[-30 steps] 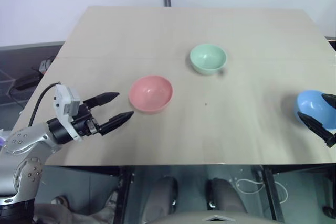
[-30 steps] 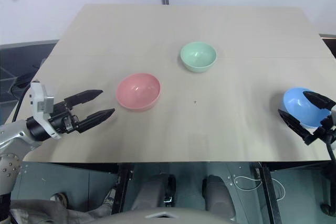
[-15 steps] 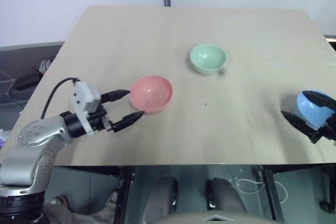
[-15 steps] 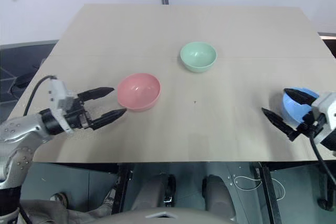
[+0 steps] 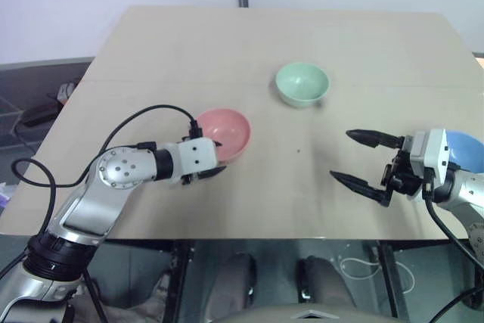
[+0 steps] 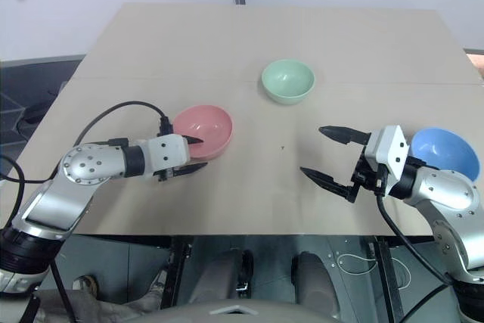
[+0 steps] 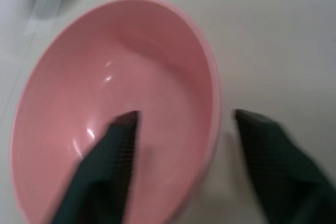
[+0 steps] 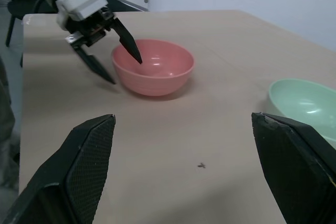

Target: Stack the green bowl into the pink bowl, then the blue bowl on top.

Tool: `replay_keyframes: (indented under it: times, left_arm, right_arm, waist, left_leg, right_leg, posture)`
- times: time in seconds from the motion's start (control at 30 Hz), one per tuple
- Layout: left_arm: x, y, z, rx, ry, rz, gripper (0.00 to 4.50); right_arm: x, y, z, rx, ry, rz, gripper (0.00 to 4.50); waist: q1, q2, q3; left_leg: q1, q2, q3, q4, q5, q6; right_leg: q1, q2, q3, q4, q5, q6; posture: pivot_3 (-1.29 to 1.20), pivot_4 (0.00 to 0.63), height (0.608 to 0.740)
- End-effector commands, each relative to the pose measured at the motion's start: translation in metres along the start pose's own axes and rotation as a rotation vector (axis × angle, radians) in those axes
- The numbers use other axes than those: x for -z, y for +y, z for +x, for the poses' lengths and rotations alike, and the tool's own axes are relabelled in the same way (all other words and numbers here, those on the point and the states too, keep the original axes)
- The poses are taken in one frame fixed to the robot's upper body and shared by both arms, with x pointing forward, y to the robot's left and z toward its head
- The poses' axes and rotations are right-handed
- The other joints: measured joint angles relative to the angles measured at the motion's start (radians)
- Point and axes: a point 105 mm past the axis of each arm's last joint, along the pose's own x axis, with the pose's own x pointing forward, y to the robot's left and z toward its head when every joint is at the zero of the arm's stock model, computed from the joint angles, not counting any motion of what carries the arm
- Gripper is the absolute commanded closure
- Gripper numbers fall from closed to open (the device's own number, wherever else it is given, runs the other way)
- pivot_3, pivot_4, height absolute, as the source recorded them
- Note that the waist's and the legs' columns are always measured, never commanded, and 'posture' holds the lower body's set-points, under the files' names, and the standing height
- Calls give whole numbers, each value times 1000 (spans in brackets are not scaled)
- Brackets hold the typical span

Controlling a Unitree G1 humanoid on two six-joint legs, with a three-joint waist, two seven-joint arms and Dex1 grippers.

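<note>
- The left gripper (image 6: 189, 153) has swung in from the table's left part to the pink bowl (image 6: 203, 131); its fingers straddle the near rim, one inside, one outside, narrowing but not visibly clamped.
- The right gripper (image 6: 327, 155), fingers spread wide and empty, has left the blue bowl (image 6: 446, 153) behind it near the right edge, moving toward the middle.
- The green bowl (image 6: 288, 80) sits untouched farther back; judging by this, stacking has not begun.

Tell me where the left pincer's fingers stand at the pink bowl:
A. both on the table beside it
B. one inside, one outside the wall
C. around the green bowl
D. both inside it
B: the left pincer straddles the pink bowl, one finger inside, the other outside its wall.
</note>
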Motion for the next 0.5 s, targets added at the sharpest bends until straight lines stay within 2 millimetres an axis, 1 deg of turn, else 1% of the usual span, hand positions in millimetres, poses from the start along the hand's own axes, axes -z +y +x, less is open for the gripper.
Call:
replay_keyframes:
  times: [0.03,0.07,0.1,0.17,0.23,0.37,0.43,0.5]
  left_arm:
    - [-4,5,0,-1,-14,46,3440]
    - [-4,5,1,6,-21,46,4056]
    - [-5,6,2,9,-30,45,4472]
    - [-10,7,6,22,-57,32,4472]
    - [-23,10,9,47,-115,23,4472]
    - [-62,18,22,136,-273,58,4472]
    - [-82,13,31,234,-341,96,4472]
    - [-96,8,39,325,-381,145,4472]
  right_arm:
    - [-10,3,0,17,-26,-54,0]
    - [-11,1,-2,34,-25,-56,0]
    - [-11,0,-3,46,-24,-58,0]
    - [-11,-1,-6,71,-20,-63,0]
    - [-11,-1,-8,98,-20,-62,0]
    - [-10,-1,-16,172,-6,-53,0]
    - [-7,0,-20,209,8,-36,0]
    - [-5,1,-22,232,24,-22,0]
  waist:
    - [1,0,0]
    - [0,0,0]
    - [1,0,0]
    - [2,0,0]
    - [6,0,0]
    - [7,-1,1]
    - [6,-2,1]
    - [4,-2,0]
  left_leg:
    - [0,0,0,0,0,0]
    - [0,0,0,0,0,0]
    - [0,0,0,0,0,0]
    - [0,0,0,1,0,0]
    - [0,0,0,2,0,0]
    - [0,-1,-1,5,0,0]
    - [0,-1,-1,6,0,0]
    - [0,-1,0,7,0,0]
  right_leg:
    - [0,0,0,0,0,0]
    - [0,1,0,0,0,0]
    - [0,1,0,1,0,0]
    - [0,1,0,2,0,0]
    - [0,2,-1,3,0,0]
    - [1,4,-4,5,0,1]
    - [2,8,-5,5,0,1]
    - [2,9,-3,5,0,1]
  posture:
    - [0,150,740]
    - [0,150,740]
    - [0,150,740]
    - [0,150,740]
    - [0,150,740]
    - [0,150,740]
    - [0,150,740]
    - [0,150,740]
